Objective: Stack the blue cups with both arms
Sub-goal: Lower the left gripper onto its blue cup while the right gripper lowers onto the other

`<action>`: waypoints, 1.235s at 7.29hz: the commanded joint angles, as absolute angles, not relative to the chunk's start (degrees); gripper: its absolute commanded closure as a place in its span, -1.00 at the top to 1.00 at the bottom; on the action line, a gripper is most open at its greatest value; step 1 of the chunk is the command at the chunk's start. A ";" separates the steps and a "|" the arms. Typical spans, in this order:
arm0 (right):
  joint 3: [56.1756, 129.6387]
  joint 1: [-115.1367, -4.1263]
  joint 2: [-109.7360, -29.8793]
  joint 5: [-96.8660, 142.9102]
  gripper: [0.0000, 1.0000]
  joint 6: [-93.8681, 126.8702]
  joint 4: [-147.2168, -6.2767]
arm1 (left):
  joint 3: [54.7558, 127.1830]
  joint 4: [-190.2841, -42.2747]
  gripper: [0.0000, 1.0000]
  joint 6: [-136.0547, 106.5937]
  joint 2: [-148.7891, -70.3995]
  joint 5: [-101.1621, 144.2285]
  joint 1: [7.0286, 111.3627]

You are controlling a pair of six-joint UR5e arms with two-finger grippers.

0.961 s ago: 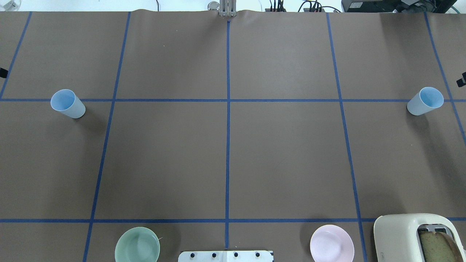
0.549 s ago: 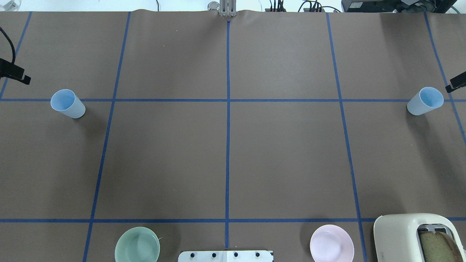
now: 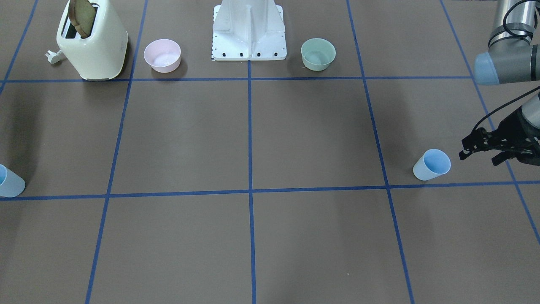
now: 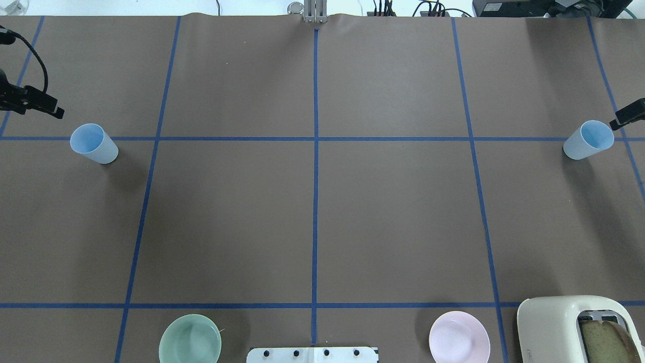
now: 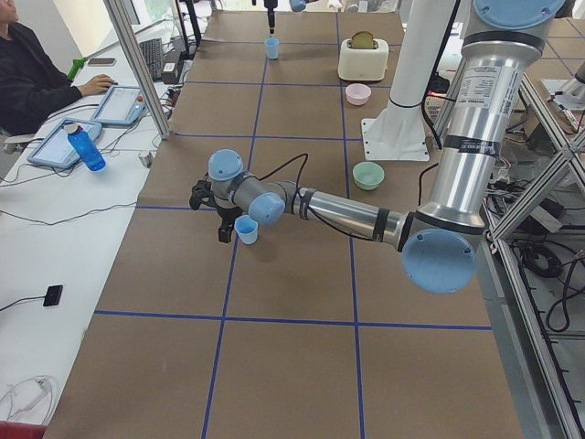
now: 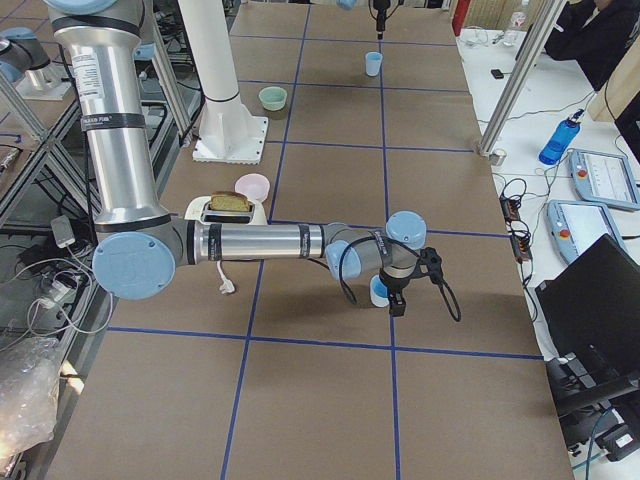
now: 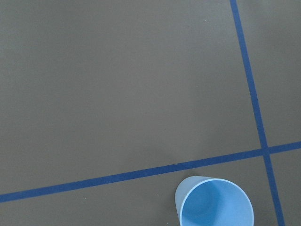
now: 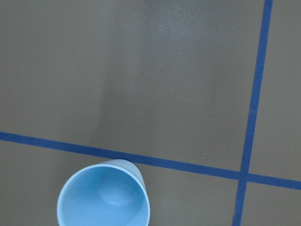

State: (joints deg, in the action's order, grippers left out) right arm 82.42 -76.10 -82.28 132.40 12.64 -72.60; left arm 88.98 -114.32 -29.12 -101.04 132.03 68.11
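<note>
Two pale-blue cups stand upright on the brown table. One cup (image 4: pixel 93 143) is at far left and also shows in the front view (image 3: pixel 431 165) and the left wrist view (image 7: pixel 214 203). The other cup (image 4: pixel 588 140) is at far right and shows in the right wrist view (image 8: pixel 103 197). My left gripper (image 3: pixel 479 157) is open and empty, a little beyond its cup, and sits at the overhead view's left edge (image 4: pixel 50 108). Of my right gripper (image 4: pixel 625 116) only one finger shows overhead, just beyond its cup. In the right side view (image 6: pixel 412 283) its fingers stand apart.
A cream toaster (image 4: pixel 564 322) holding a bread slice stands near right. A pink bowl (image 4: pixel 459 338), a mint-green bowl (image 4: pixel 190 340) and the white pedestal base (image 4: pixel 312 354) line the near edge. Blue tape lines cross the table. Operators sit at a side desk.
Both grippers have come further in from the overhead view's side edges toward their cups. The cups have not moved.
</note>
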 commanded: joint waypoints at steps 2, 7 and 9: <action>80.07 -75.06 -80.60 132.36 1.00 12.48 -72.60 | 87.10 -116.37 0.96 -31.11 -101.95 127.55 64.79; 79.72 -74.88 -80.42 131.75 1.00 12.48 -72.60 | 86.05 -119.34 0.95 -32.34 -101.69 125.70 63.11; 79.63 -74.88 -80.42 131.40 1.00 12.48 -72.51 | 84.03 -122.60 0.96 -33.13 -101.34 125.51 62.93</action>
State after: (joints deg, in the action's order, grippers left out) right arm 79.69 -74.89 -80.45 131.52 12.47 -72.53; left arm 85.17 -120.85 -32.68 -101.53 125.79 63.14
